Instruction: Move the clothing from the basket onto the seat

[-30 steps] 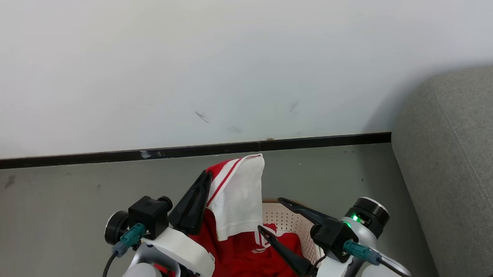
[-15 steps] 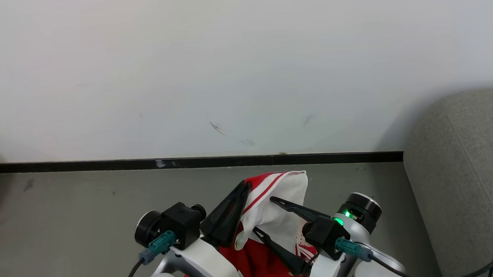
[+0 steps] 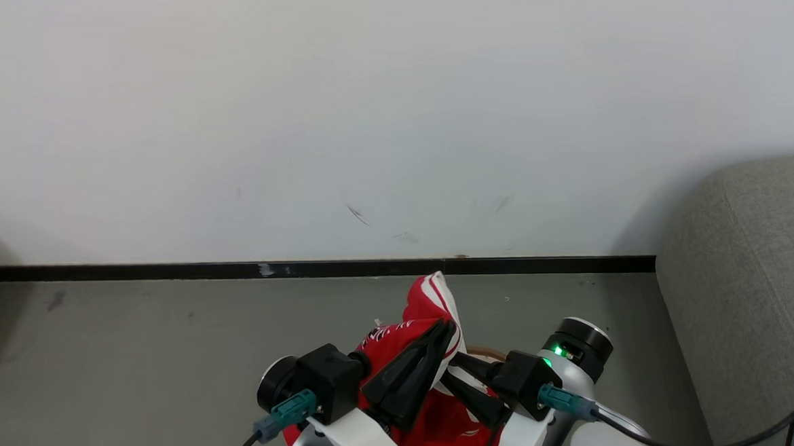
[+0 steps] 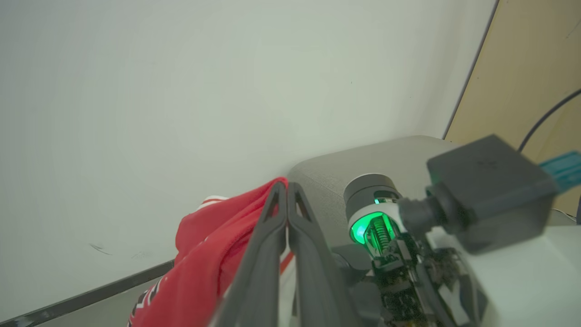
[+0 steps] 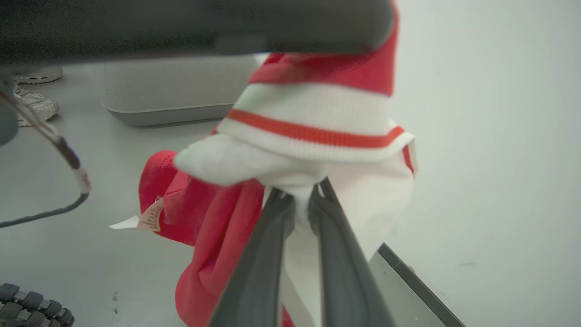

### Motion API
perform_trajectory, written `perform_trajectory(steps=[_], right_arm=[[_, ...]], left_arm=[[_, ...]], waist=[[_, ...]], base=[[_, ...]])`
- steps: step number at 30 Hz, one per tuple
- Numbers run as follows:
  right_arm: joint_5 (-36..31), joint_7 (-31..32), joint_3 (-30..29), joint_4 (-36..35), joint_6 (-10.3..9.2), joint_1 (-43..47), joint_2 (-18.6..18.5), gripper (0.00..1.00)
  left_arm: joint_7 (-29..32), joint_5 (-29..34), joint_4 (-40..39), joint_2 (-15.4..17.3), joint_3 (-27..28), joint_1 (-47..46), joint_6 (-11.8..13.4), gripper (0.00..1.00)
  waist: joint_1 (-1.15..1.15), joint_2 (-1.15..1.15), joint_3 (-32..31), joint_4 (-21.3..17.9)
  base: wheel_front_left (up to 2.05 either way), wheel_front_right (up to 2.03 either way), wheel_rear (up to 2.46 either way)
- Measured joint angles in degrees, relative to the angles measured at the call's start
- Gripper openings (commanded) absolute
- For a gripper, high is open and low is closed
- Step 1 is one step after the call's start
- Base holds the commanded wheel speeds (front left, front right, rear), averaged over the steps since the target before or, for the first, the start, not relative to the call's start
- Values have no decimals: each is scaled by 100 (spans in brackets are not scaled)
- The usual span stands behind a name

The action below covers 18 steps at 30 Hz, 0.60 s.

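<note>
Clothing [image 5: 209, 227] with care label [image 5: 150, 217], right wrist view

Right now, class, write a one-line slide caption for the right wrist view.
Right gripper clamps white fabric of the lifted red-and-white jersey above a grey floor.

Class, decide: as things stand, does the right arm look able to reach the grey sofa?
Probably yes: the grey sofa stands just right of the right gripper, with bare floor between.
</note>
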Motion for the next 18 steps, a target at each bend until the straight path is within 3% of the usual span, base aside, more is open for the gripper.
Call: perform_trajectory(steps=[9,15,16,18], right_arm=[[141,0,11,51,0,3,7,0],[169,1,-193,47,1,33,-10,0],[192,1,-237,42,1,36,-20,0],[196,1,-348,22,1,53,-36,0]], left_arm=[[178,2,-159,11,51,96,224,2],[179,66,-234,53,142,156,343,95],[179,67,-245,73,148,175,352,100],[179,87,-255,107,154,243,370,100]], waist=[[0,0,-22,-4],[0,0,-9,-48],[0,0,-6,-57],[1,0,1,-79]], base=[[0,0,0],[0,0,0],[0,0,0],[0,0,0]])
